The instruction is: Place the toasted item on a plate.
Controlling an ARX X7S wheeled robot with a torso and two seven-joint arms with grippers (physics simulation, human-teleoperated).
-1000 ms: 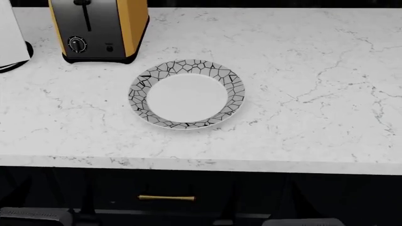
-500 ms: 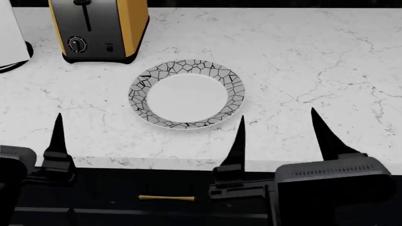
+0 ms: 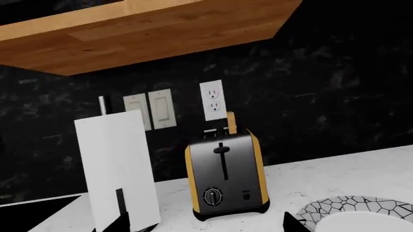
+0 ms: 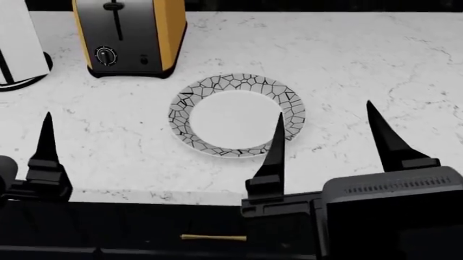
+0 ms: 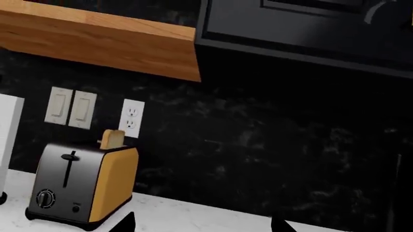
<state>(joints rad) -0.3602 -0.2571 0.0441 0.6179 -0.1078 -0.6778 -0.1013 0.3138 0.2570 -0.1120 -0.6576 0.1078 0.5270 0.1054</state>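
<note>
Item 1, toasted item (image 5: 112, 139): one slice, standing upright in the slot of the toaster (image 5: 82, 181), only its upper portion showing above the top. Seen edge-on in the left wrist view as a thin tan strip (image 3: 231, 123); not visible in the head view, where the toaster top is cut off. Judged light, stiff and dry, with a brittle crust and crumbly interior: firm pinching would likely dent or crack it. Best hold, by estimate: across the two flat faces of the exposed top, tool fingers straddling the thin edge, then a straight lift out of the slot. How much slice is hidden inside the slot cannot be told.

Item 2, plate (image 4: 190, 97): one, round, white centre with mosaic-lined grey rim, lying flat on the bench (image 4: 376, 59), near the toaster's front and to the robot's right of it. Nothing lies on it.

Item 3, toaster: one, orange sides, grey face with one lever and one dial, at the back of the bench.

Item 4, paper towel roll (image 3: 118, 164): one, upright on its holder, beside the toaster.

Item 5, wall fittings: one outlet (image 3: 213, 100), two switch plates (image 3: 150, 110).

Right tool (image 4: 329, 138): fingers spread wide, holding nothing, near the front bench edge.

Left tool: one finger (image 4: 47, 146) shows in the head view; two tips well apart in its wrist view, so it reads as spread and empty.
</note>
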